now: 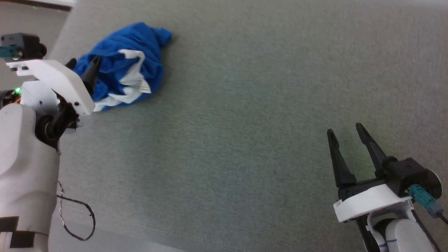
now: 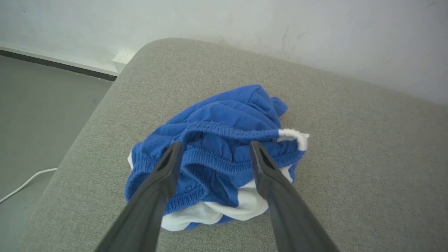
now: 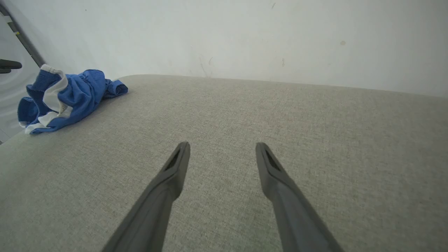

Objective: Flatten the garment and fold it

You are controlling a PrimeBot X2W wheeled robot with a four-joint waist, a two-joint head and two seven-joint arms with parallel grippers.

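The garment (image 1: 120,64), royal-blue shorts with white stripe parts, lies crumpled in a heap at the far left of the grey padded surface (image 1: 245,105). Its gathered elastic waistband (image 2: 224,134) faces my left gripper (image 2: 215,148), which is open, its two dark fingers spread just above and before the heap without holding it. In the head view my left gripper (image 1: 84,64) sits at the heap's left side. My right gripper (image 1: 344,131) is open over bare surface at the lower right, far from the garment (image 3: 66,98). Its fingers (image 3: 175,168) hold nothing.
The grey surface has a rounded corner (image 2: 154,45) near the garment, with grey floor (image 2: 38,98) and a white cable (image 2: 24,182) beyond its left edge. A pale wall (image 3: 245,38) runs behind the surface. A loose dark wire (image 1: 78,217) hangs from my left arm.
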